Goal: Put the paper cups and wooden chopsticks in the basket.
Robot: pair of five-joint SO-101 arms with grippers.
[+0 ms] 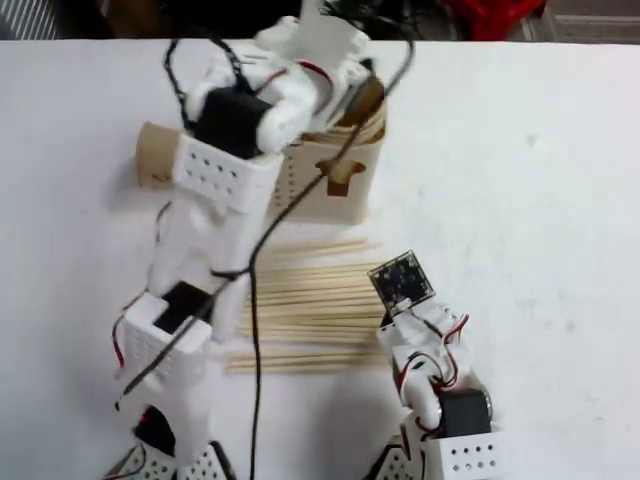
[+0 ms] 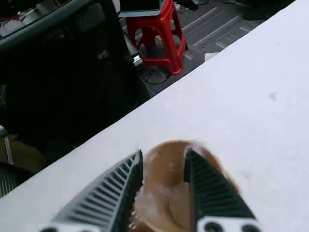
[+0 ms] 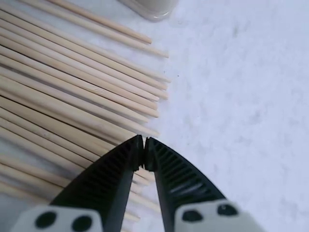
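Left gripper [image 2: 164, 152] open above paper cup [image 2: 166, 193], arm stretched over basket [image 1: 360, 200]

open table [image 1: 520, 200] right of the basket [image 1: 335, 195]; left arm [image 1: 225, 170] crowds its left.

no readable text, labels or numbers

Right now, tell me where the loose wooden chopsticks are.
In the high view the wooden chopsticks lie in a row on the table, just on the robot's side of the basket. The right gripper sits shut over their ends.
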